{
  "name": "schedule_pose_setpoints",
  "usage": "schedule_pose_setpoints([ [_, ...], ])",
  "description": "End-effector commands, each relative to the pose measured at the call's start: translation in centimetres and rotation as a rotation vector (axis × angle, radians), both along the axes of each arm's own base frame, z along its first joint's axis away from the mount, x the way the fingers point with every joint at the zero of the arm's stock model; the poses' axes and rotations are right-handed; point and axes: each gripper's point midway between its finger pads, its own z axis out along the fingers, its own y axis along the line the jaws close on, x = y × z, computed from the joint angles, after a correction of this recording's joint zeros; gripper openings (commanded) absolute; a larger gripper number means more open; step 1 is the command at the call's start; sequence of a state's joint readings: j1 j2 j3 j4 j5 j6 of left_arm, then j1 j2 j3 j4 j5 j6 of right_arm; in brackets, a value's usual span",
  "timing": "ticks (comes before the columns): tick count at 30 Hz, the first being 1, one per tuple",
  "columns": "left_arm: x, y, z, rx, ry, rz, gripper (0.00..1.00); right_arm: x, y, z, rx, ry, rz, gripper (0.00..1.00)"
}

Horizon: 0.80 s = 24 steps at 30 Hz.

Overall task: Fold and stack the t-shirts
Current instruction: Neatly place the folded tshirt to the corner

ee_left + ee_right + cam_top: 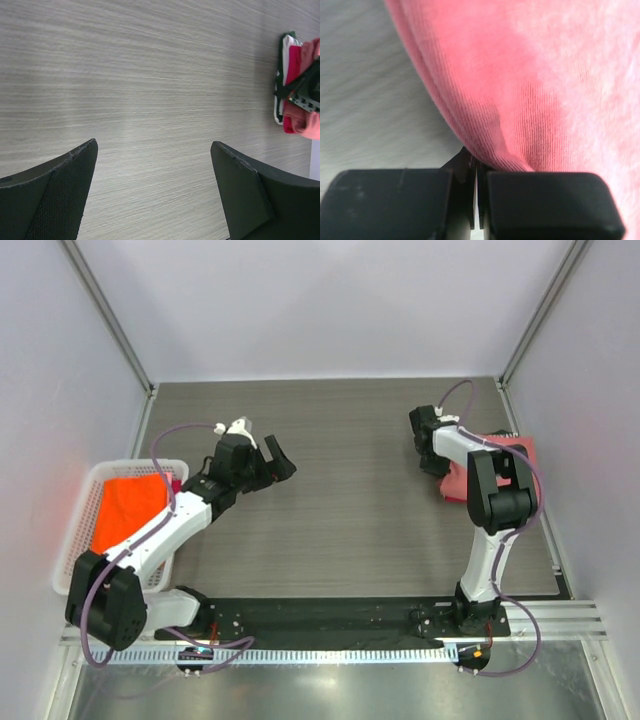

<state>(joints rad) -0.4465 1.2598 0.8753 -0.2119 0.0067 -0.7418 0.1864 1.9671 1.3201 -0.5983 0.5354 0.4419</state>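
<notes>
You're holding the right end effector closed against the salmon-pink t-shirt at 3 o'clock. The left end effector is hanging open and empty. 1 orange t-shirt is waiting in the basket at 9 o'clock, looking unfolded.

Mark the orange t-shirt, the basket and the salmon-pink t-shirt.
orange t-shirt [128, 508]: top external view, middle of the cloth.
basket [80, 530]: top external view, left lattice wall.
salmon-pink t-shirt [545, 75]: right wrist view, middle of the visible cloth.
</notes>
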Motion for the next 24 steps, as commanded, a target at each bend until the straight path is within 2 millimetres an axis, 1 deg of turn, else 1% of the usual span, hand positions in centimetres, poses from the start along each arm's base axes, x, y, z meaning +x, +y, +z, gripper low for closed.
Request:
schedule_pose_setpoints([
  [1,0.4,0.6,1.8,-0.032,-0.083,0.043,0.95,-0.8,-1.5,3.0,-0.066,-0.041,-0.029,0.04],
  [2,0.2,0.9,1.3,-0.027,-0.076,0.049,0.95,-0.7,-1.6,3.4,-0.072,-0.055,-0.035,0.05],
  [3,-0.1,1.1,1.4,-0.027,-0.082,0.051,0.95,-0.7,-1.7,3.9,-0.076,-0.066,-0.041,0.08],
  [4,-0.2,1.3,1.3,-0.017,-0.087,0.055,0.95,-0.5,-1.5,5.0,-0.066,-0.097,-0.039,0.14],
  [5,-0.6,1.6,0.8,-0.007,-0.080,0.059,0.96,-0.4,-0.9,5.5,-0.051,-0.111,-0.018,0.25],
  [6,-0.9,1.8,0.6,-0.002,-0.079,0.061,0.96,-0.2,0.1,5.9,-0.026,-0.139,0.023,0.42],
  [7,-1.1,2.2,1.0,-0.001,-0.098,0.074,0.97,-0.1,2.6,6.5,-0.013,-0.164,0.100,0.49],
  [8,-1.5,2.6,0.1,0.011,-0.090,0.079,0.97,-0.1,3.9,8.5,-0.008,-0.218,0.165,0.56],
  [9,-1.7,2.9,0.1,0.013,-0.097,0.086,0.98,0.0,5.5,9.0,0.007,-0.262,0.218,0.64],
  [10,-2.0,3.3,0.5,0.016,-0.117,0.096,0.99,-0.3,7.8,9.6,0.027,-0.293,0.283,0.67],
  [11,-2.5,3.7,-0.4,0.023,-0.104,0.100,1.00,-0.1,9.3,12.0,0.067,-0.387,0.320,0.72],
  [12,-2.9,3.7,-0.3,0.017,-0.109,0.090,1.00,-1.0,10.2,11.3,0.100,-0.390,0.353,0.74],
  [13,-3.5,3.6,0.3,0.005,-0.130,0.070,0.99,-1.6,11.8,11.8,0.175,-0.419,0.407,0.76],
  [14,-4.1,3.4,0.5,-0.011,-0.140,0.053,1.00,-1.8,13.7,14.6,0.243,-0.534,0.464,0.80],
  [15,-4.8,3.6,-0.3,-0.005,-0.131,0.045,1.00,-3.4,13.7,13.5,0.257,-0.533,0.493,0.84],
  [16,-5.2,3.9,-0.4,-0.001,-0.143,0.042,0.99,-4.3,14.3,13.9,0.284,-0.572,0.519,0.89],
  [17,-5.6,4.5,0.3,-0.001,-0.181,0.056,0.99,-4.6,15.1,14.9,0.314,-0.638,0.551,0.96],
  [18,-6.0,4.9,0.1,0.005,-0.187,0.064,1.00,-6.3,14.5,15.0,0.329,-0.676,0.565,0.99],
  [19,-6.6,5.4,-1.1,0.018,-0.181,0.067,0.99,-6.9,14.3,15.1,0.349,-0.703,0.557,0.99],
  [20,-7.1,5.7,-0.5,0.013,-0.218,0.069,1.00,-7.6,14.1,15.3,0.373,-0.726,0.546,1.00],
  [21,-7.3,6.1,-0.5,0.015,-0.236,0.075,1.00,-8.4,14.0,15.2,0.393,-0.762,0.563,1.00],
  [22,-7.9,6.5,-1.6,0.030,-0.227,0.075,1.00,-9.0,14.0,15.1,0.412,-0.770,0.569,1.00],
  [23,-8.2,6.7,-1.8,0.034,-0.235,0.075,0.99,-9.7,13.7,14.6,0.415,-0.763,0.571,1.00],
  [24,-8.6,7.1,-1.4,0.032,-0.270,0.078,0.99,-10.7,13.0,14.1,0.419,-0.777,0.560,1.00],
])
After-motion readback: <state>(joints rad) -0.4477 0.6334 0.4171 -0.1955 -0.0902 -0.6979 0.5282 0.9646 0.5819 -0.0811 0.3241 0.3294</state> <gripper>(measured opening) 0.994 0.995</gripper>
